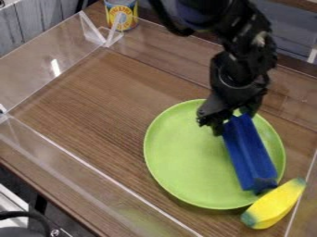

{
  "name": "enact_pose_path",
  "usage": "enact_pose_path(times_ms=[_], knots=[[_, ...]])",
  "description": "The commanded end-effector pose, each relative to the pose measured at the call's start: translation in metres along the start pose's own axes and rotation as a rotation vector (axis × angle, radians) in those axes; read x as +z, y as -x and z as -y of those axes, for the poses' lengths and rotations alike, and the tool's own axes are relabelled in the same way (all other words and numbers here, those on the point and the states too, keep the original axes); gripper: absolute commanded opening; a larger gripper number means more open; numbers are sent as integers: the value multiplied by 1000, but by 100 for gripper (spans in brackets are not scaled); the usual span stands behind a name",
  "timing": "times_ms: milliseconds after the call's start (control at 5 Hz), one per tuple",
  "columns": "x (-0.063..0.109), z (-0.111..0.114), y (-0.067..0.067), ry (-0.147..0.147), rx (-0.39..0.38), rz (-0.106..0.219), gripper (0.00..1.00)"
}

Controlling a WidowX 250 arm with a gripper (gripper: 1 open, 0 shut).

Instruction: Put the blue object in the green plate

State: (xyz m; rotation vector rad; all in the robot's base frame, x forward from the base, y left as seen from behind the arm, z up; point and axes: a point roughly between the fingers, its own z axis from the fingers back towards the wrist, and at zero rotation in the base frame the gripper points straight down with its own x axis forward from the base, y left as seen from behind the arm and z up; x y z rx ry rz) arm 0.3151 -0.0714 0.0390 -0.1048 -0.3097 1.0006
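Observation:
The blue object (pixel 250 153) lies lengthwise on the right half of the green plate (pixel 183 157), its near end reaching the plate's rim by the banana. My gripper (pixel 228 115) points down over the block's far end. Its dark fingers (pixel 205 117) stand on either side of that end, close to the block's sides. Whether they press on it does not show, as the black hand hides the contact.
A yellow banana (pixel 275 204) lies against the plate's near right rim. Clear plastic walls (pixel 50 69) ring the wooden table. A yellow can (pixel 119 13) stands at the back left, beyond the wall.

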Motion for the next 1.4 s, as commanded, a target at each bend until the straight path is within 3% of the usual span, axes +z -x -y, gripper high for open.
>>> enact_pose_path(times_ms=[0, 200, 400, 800, 1200], knots=[[-2, 0, 11, 3, 26, 10, 0], [-11, -2, 6, 10, -1, 7, 0], [-11, 4, -8, 1, 41, 20, 0], [3, 14, -11, -9, 89, 35, 0], [15, 15, -32, -23, 162, 55, 0]])
